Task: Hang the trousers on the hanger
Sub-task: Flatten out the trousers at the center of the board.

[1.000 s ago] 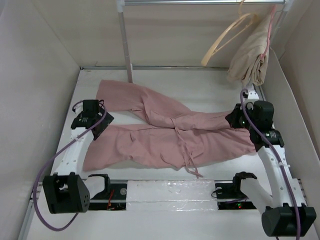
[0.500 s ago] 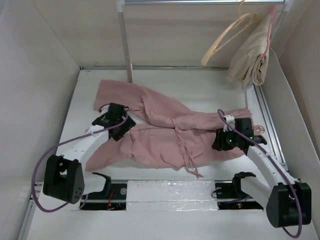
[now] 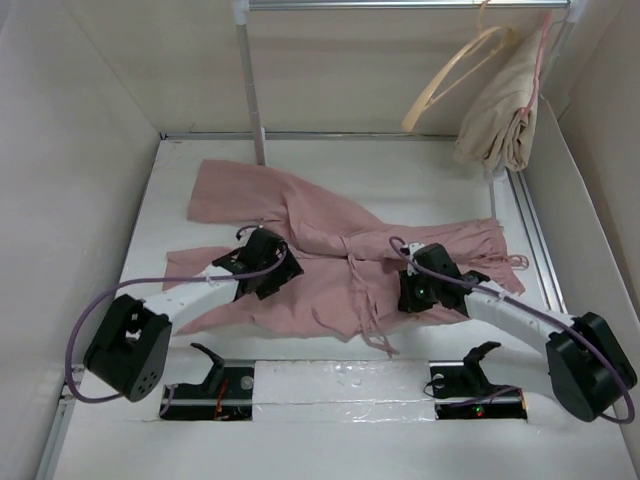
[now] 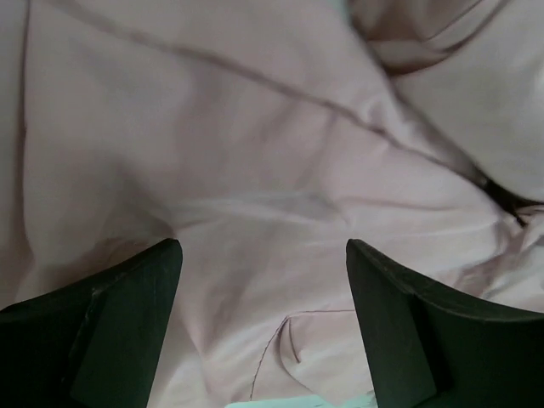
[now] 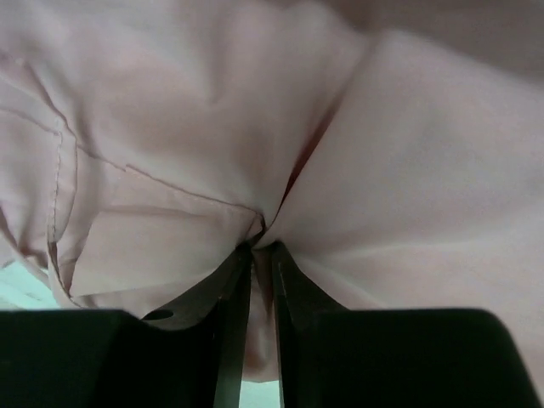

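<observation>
The dusty-pink trousers [image 3: 330, 240] lie spread and rumpled across the white table. The cream-tan hanger [image 3: 455, 75] hangs tilted from the rail at the back right, apart from both arms. My left gripper [image 3: 266, 272] sits over the near leg left of centre. In the left wrist view it [image 4: 263, 248] is open, with pink cloth [image 4: 255, 153] lying between and beyond the jaws. My right gripper [image 3: 418, 290] is on the cloth right of centre. In the right wrist view it [image 5: 261, 251] is shut on a pinched fold of the trousers [image 5: 170, 127].
A beige folded garment [image 3: 500, 115] hangs on a pinkish hanger beside the cream one. The rack's upright pole [image 3: 250, 90] stands at the back, just behind the far trouser leg. Side walls [image 3: 70, 150] close in the table on both sides.
Both arms have swung inward from the table's sides to the middle of the trousers. The right end of the cloth still reaches as far right as before and the near leg still lies spread out.
</observation>
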Robot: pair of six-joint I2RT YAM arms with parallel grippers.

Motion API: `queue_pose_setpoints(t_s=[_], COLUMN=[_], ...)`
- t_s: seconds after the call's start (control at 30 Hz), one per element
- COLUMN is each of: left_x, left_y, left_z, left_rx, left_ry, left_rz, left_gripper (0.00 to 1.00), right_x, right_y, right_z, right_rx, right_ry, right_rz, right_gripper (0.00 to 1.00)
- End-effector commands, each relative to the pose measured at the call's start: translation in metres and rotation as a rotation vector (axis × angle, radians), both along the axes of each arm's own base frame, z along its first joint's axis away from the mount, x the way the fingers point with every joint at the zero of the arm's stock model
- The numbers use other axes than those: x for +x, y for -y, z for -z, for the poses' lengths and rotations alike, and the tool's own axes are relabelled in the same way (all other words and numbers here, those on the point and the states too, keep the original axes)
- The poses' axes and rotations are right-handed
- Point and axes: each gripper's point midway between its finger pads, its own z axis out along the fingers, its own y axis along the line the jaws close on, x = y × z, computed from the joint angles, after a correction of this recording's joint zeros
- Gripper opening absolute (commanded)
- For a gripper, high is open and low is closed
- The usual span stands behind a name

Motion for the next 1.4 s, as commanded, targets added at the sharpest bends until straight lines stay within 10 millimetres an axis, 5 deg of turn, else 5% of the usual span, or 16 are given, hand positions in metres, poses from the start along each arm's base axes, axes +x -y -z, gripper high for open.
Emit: queue_pose_setpoints(t_s=[0.0, 0.1, 0.13, 0.23, 0.33, 0.37, 0.43, 0.47, 0.5, 0.57, 0.63, 0.73, 0.8, 0.97, 1.17, 1.37], left_x=[-0.045, -0.062, -0.075, -0.096, -0.091, -0.074, -0.042, -0.017, 0.002, 0.053, 0.102, 0.142, 0.155, 0.178, 0.192, 0.210], left_y=[-0.019, -0.033, -0.038, -0.037, -0.043, -0.040, -0.053, -0.054, -0.057, -0.077, -0.111, -0.153, -0.195, -0.229, -0.257, -0.265], left_z=[0.024, 0.010, 0.009, -0.005, -0.035, -0.067, -0.098, -0.137, -0.135, -0.163, -0.150, -0.115, -0.086, -0.067, -0.012, 0.003], left_rx=[0.010, 0.005, 0.012, -0.069, -0.079, -0.089, 0.004, 0.020, 0.081, 0.121, 0.156, 0.135, 0.115, 0.090, 0.074, 0.102], left_ry=[-0.145, -0.157, -0.193, -0.203, -0.130, -0.044, 0.086, 0.194, 0.183, 0.285, 0.279, 0.205, 0.125, 0.105, 0.009, 0.007], left_rz=[0.002, -0.034, -0.035, -0.016, -0.050, -0.057, -0.100, -0.097, -0.109, -0.178, -0.299, -0.429, -0.530, -0.597, -0.695, -0.693], left_gripper=[0.75, 0.76, 0.76, 0.77, 0.78, 0.79, 0.80, 0.82, 0.81, 0.79, 0.77, 0.76, 0.76, 0.78, 0.63, 0.63], right_x=[-0.038, -0.073, -0.089, -0.090, -0.088, -0.081, -0.059, -0.048, -0.036, -0.012, 0.015, 0.032, 0.038, 0.024, 0.004, 0.008], right_y=[-0.013, -0.012, 0.010, 0.022, 0.027, 0.029, 0.020, 0.017, 0.007, -0.010, -0.029, -0.037, -0.036, -0.021, -0.013, -0.003], right_z=[0.009, -0.003, 0.000, -0.029, -0.054, -0.061, -0.082, -0.088, -0.105, -0.111, -0.131, -0.146, -0.156, -0.153, -0.138, -0.139], right_rx=[0.048, 0.098, 0.026, 0.081, 0.112, 0.099, 0.102, 0.082, 0.100, 0.088, 0.096, 0.081, 0.070, 0.085, 0.125, 0.099], right_ry=[-0.081, -0.095, -0.136, -0.039, 0.002, 0.040, 0.110, 0.151, 0.193, 0.210, 0.258, 0.313, 0.343, 0.368, 0.335, 0.344], right_rz=[0.047, 0.081, 0.112, 0.131, 0.147, 0.140, 0.107, 0.058, 0.028, -0.024, -0.063, -0.101, -0.100, -0.096, -0.102, -0.055], right_gripper=[0.21, 0.21, 0.21, 0.25, 0.38, 0.40, 0.46, 0.46, 0.46, 0.37, 0.05, 0.00, 0.05, 0.40, 0.42, 0.42])
